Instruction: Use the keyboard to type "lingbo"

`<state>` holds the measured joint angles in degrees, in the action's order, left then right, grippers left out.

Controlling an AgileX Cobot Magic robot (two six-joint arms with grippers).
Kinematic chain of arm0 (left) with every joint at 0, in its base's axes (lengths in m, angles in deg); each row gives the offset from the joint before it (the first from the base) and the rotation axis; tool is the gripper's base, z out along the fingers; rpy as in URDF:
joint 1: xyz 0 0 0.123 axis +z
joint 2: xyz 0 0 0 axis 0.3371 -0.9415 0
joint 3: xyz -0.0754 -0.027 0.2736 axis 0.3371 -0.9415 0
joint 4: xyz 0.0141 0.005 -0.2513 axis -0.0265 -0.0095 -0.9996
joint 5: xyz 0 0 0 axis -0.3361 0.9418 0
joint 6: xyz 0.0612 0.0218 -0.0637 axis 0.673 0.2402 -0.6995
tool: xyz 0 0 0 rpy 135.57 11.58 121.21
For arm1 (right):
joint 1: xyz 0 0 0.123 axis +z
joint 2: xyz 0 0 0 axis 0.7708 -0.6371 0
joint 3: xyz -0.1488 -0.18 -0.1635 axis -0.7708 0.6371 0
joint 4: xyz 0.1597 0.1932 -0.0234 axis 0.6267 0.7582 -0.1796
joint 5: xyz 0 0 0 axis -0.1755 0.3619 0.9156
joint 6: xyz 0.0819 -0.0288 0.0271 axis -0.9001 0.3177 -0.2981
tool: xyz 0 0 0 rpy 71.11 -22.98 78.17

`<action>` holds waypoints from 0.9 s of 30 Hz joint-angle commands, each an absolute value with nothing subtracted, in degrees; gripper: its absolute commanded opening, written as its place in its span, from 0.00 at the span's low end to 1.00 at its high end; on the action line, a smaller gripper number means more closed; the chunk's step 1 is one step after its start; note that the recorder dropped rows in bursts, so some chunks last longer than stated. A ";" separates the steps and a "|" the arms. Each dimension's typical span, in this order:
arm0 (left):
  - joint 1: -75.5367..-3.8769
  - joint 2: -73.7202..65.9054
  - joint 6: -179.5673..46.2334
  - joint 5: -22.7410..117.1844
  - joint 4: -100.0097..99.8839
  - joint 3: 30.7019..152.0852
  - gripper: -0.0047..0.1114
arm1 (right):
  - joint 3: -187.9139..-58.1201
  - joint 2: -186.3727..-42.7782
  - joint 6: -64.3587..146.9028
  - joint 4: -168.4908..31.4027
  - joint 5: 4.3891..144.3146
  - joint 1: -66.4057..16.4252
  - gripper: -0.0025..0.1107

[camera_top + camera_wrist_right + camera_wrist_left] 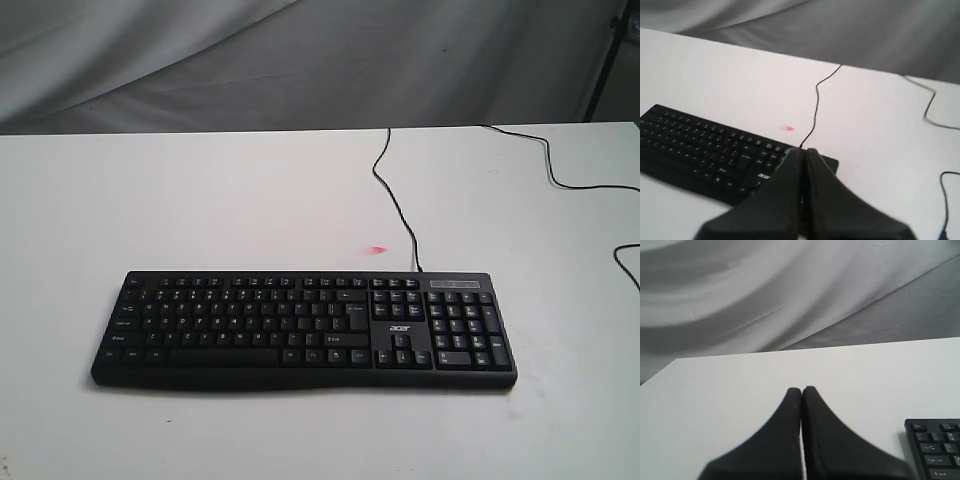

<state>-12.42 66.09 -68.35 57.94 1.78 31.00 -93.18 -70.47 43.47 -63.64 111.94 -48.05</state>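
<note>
The keyboard (300, 325), wide and black with white legends and a small white "acer" logo, lies flat on the white table (200, 200); its thin black cable (393, 205) runs off toward the back. Neither arm shows in the exterior view. In the left wrist view my left gripper (801, 389) is shut with nothing in it, over bare table beside the keyboard's corner (935, 447). In the right wrist view my right gripper (804, 150) is shut and empty, above the number-pad end of the keyboard (705, 150), hiding that end.
A small pink-red mark (377, 249) sits on the table just behind the keyboard. A second black cable (580, 185) loops across the back right. Grey cloth (300, 60) hangs behind the table, and a dark stand leg (605, 70) is at the far right.
</note>
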 commanded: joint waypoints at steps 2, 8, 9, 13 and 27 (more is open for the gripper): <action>-12.64 65.91 -68.51 57.59 1.75 30.70 0.05 | -94.86 -78.30 43.15 -57.20 112.05 -47.41 0.02; -12.64 65.91 -68.51 57.59 1.75 30.70 0.05 | -108.23 -93.27 51.47 -56.43 121.05 -40.22 0.02; -12.64 65.91 -68.51 57.59 1.75 30.70 0.05 | -110.91 -95.82 52.58 -56.43 122.85 -38.93 0.02; -12.64 65.91 -68.51 57.59 1.75 30.70 0.05 | -123.01 -108.34 58.03 -55.27 126.20 -32.47 0.02; -12.64 65.91 -68.51 57.59 1.75 30.70 0.05 | -129.25 -135.82 71.18 -45.29 111.82 -22.39 0.02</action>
